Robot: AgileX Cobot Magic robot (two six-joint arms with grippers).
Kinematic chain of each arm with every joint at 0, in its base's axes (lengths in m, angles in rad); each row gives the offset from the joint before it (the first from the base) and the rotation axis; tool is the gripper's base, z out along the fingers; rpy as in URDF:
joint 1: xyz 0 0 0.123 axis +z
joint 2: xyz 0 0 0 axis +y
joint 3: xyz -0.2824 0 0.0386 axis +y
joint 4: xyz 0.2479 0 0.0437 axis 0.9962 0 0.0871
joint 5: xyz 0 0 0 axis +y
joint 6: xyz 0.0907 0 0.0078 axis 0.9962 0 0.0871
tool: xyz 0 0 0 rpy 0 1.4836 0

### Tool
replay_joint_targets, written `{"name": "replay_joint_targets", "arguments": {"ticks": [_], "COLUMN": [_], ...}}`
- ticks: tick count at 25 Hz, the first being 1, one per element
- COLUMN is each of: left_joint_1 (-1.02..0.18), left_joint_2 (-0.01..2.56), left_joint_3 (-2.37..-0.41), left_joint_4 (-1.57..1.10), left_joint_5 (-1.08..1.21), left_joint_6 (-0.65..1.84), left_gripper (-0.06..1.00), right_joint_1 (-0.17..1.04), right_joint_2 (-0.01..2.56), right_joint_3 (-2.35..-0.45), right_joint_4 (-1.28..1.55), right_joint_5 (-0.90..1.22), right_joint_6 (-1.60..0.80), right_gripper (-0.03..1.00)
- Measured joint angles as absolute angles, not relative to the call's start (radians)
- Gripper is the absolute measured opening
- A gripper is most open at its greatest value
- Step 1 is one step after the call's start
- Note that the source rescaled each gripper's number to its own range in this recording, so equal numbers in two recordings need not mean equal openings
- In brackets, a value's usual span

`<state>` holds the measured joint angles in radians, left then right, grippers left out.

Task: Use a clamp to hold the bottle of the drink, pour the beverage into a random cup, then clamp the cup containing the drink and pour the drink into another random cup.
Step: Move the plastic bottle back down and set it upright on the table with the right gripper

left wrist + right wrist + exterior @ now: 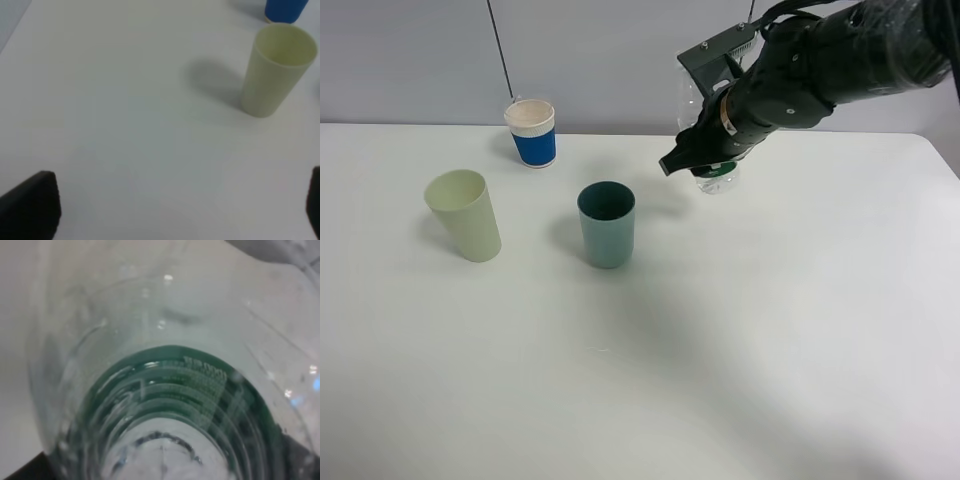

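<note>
The clear bottle with a green label is at the back right of the table, leaning slightly. My right gripper is shut on it, the dark arm covering its middle. The right wrist view is filled by the bottle, with dark fingers at its sides. I cannot make out the drink inside it. The teal cup stands upright left of the bottle, apart from it. My left gripper is open over bare table, outside the exterior view.
A pale yellow-green cup stands at the left, and the left wrist view shows that cup ahead of the open fingers. A blue-and-white paper cup sits behind it near the wall. The white table stretches forward.
</note>
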<state>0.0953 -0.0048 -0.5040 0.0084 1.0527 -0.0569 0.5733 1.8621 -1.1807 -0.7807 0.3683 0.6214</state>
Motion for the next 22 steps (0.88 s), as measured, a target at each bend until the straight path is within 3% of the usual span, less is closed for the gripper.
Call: {"name": "replay_joint_targets", "arguments": {"ticks": [8,15,22], "left_joint_1": [0.095,0.095,0.095], "left_joint_2": [-0.005,-0.005,-0.005], "left_joint_3": [-0.504,-0.504,-0.504], "left_joint_4": [0.008,0.008,0.008], "left_joint_5": [1.053,1.053,1.053], "left_joint_6": [-0.057,-0.057,-0.057], "left_gripper": [1.0,1.0,1.0], "right_joint_1": [0.489,0.431,0.402], "right_joint_2": [1.862,1.862,1.861], "right_joint_3": [-1.181,-1.174,-0.951], "right_joint_4": [-0.477,-0.163,-0.06], "right_joint_5": [0.281,0.123,-0.335], "right_joint_6": [0.325,-0.115,-0.193], "right_gripper": [0.02,0.02,0.02]}}
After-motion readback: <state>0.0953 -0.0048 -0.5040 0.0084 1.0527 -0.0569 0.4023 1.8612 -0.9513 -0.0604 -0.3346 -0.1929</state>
